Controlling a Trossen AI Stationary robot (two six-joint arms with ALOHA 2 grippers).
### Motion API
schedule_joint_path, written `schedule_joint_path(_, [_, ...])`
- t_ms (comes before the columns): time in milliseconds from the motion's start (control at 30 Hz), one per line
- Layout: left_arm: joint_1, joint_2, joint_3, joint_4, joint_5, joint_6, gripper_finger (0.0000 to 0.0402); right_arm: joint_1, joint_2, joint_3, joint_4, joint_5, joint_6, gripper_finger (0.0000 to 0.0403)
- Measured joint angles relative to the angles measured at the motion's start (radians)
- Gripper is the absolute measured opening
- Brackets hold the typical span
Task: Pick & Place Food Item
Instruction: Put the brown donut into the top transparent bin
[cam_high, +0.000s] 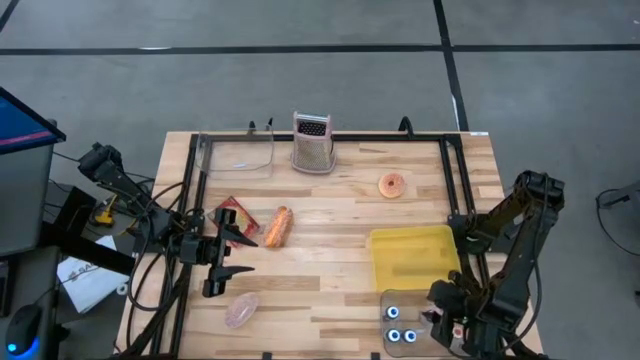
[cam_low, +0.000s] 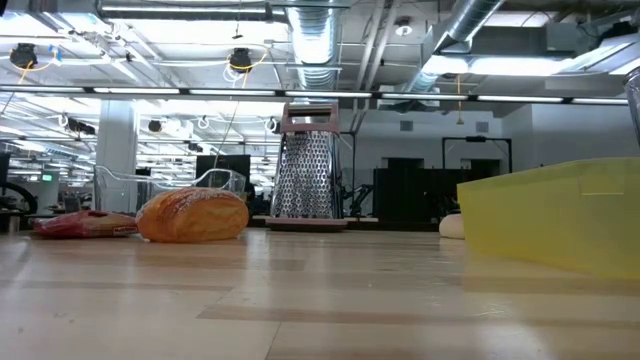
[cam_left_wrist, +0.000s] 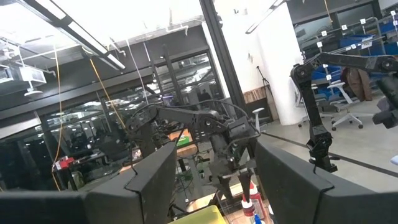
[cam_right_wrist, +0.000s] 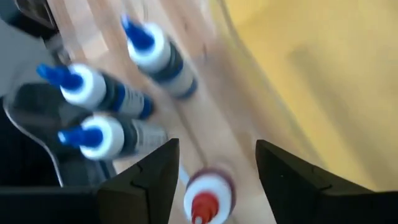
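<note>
The bread roll (cam_high: 279, 227), the likeliest food to be moved, is lying untouched on the bench (cam_high: 330, 290) toward its left edge, just beside a red packet (cam_high: 235, 215). A yellow tub (cam_high: 412, 255) is sitting near the right edge, probably as the drop-off spot. A doughnut (cam_high: 392, 185) is lying toward the far right, a grater (cam_high: 312, 142) and a clear container (cam_high: 237, 155) are standing along the far edge, and a pale pink item (cam_high: 241, 311) is resting near the near-left corner.

The left gripper (cam_high: 232, 253) is hanging over the left edge with its claw apart and empty, just short of the roll, seemingly waiting for an approach. The right gripper (cam_right_wrist: 211, 163) is hovering by the near-right corner, claw apart and holding nothing, over a clear tray (cam_high: 388, 298) of blue-capped bottles (cam_right_wrist: 106, 93) and a red-capped bottle (cam_right_wrist: 208, 194).
</note>
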Motion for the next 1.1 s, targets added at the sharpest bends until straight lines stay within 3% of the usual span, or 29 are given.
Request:
schedule_joint_path(300, [0.000,0.001,0.000,-0.009,0.000,0.000,0.0213,-0.050,-0.014,0.087,-0.092,0.445,-0.222,0.0203])
schedule_joint_path(500, [0.017,0.029,0.000,-0.016,0.000,-0.015,0.0213,-0.190,-0.032,0.091,-0.125,0.535,-0.315,0.0196])
schedule_joint_path(633, [0.040,0.047,0.000,0.013,0.000,-0.015,0.0213,-0.355,-0.048,0.081,-0.194,0.537,-0.256,0.0191])
schedule_joint_path(833, [0.044,0.047,0.000,0.017,0.000,-0.015,0.0213,-0.657,-0.076,0.079,-0.253,0.503,-0.309,0.0189])
schedule_joint_path(967, [0.044,0.047,0.000,0.018,-0.001,-0.015,0.0213,-0.870,-0.116,0.079,-0.217,0.366,-0.470,0.0189])
schedule_joint_path(1100, [0.045,0.047,0.000,0.012,-0.033,0.000,0.0213,-1.073,-0.175,0.079,-0.090,0.173,-0.782,0.0188])
